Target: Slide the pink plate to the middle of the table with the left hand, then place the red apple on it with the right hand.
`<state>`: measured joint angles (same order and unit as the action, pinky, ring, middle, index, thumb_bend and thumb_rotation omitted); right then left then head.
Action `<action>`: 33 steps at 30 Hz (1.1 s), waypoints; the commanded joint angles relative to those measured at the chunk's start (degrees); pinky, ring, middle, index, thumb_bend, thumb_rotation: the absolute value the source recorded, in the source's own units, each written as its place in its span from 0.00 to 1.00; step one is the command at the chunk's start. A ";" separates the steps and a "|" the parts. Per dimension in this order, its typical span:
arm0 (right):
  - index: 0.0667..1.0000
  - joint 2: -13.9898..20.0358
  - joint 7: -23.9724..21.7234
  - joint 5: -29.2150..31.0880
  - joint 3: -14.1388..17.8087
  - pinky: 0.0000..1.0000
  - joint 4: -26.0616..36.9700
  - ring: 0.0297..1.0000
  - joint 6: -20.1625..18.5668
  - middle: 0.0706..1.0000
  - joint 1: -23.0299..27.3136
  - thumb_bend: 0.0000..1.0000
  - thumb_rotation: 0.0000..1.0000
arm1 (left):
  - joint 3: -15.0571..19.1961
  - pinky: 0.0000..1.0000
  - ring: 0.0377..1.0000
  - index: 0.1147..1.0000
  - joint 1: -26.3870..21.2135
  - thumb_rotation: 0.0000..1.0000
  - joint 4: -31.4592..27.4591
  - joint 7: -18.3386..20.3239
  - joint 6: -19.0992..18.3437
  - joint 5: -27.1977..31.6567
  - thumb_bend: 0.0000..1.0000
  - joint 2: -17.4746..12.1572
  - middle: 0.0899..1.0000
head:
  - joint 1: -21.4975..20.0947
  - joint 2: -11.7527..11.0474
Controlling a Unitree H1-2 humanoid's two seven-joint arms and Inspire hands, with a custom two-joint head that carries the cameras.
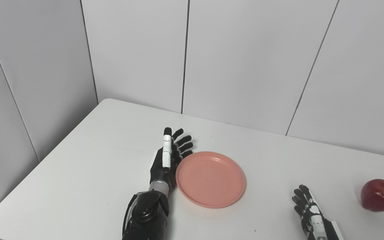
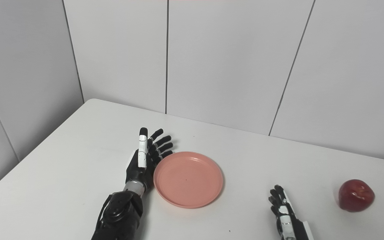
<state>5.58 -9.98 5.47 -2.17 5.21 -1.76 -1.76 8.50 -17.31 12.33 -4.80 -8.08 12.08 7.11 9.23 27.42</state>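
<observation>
A round pink plate [image 1: 211, 178] lies flat near the middle of the white table [image 1: 78, 173]. My left hand [image 1: 169, 156] stands on edge against the plate's left rim, open, fingers stretched toward the wall. A dark red apple [image 1: 379, 195] sits at the table's right side, apart from the plate. My right hand [image 1: 308, 211] rests low at the front edge between plate and apple, open and holding nothing; its wrist is cut off by the picture's bottom edge.
Grey wall panels [image 1: 245, 60] stand behind the table and along its left side. The table's rounded far-left corner [image 1: 107, 100] shows near the wall.
</observation>
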 commanded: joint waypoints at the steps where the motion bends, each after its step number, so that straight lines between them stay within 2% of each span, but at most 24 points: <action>1: 0.96 -1.23 0.32 0.11 -0.72 0.99 -0.02 0.95 -0.34 0.95 -0.74 0.87 1.00 | -0.67 0.80 0.77 0.81 0.24 1.00 -0.63 0.12 -1.57 0.23 0.79 0.88 0.77 | -0.15 0.19; 9: 0.95 -1.52 0.33 -0.07 -1.07 0.98 0.05 0.95 -0.24 0.94 -0.63 0.86 1.00 | -1.50 0.80 0.79 0.81 0.59 1.00 -1.59 -0.20 -2.19 0.03 0.78 1.36 0.78 | -1.37 0.75; 26: 0.95 -4.02 2.49 -2.69 -3.15 0.95 2.11 0.94 -3.01 0.94 0.10 0.88 1.00 | -2.59 0.80 0.79 0.84 1.54 1.00 -4.02 0.87 -3.75 -0.07 0.76 1.62 0.79 | -8.45 4.26; 33: 0.95 -4.39 3.25 -3.41 -3.99 0.97 2.24 0.94 -3.49 0.94 0.48 0.88 1.00 | -2.79 0.81 0.80 0.85 2.06 1.00 -4.94 0.77 -4.49 0.16 0.77 2.41 0.80 | -9.34 4.79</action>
<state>2.19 -5.91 1.92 -5.11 6.47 -3.37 -2.07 6.24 -15.11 8.27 -4.00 -11.55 12.02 8.79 -0.17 32.17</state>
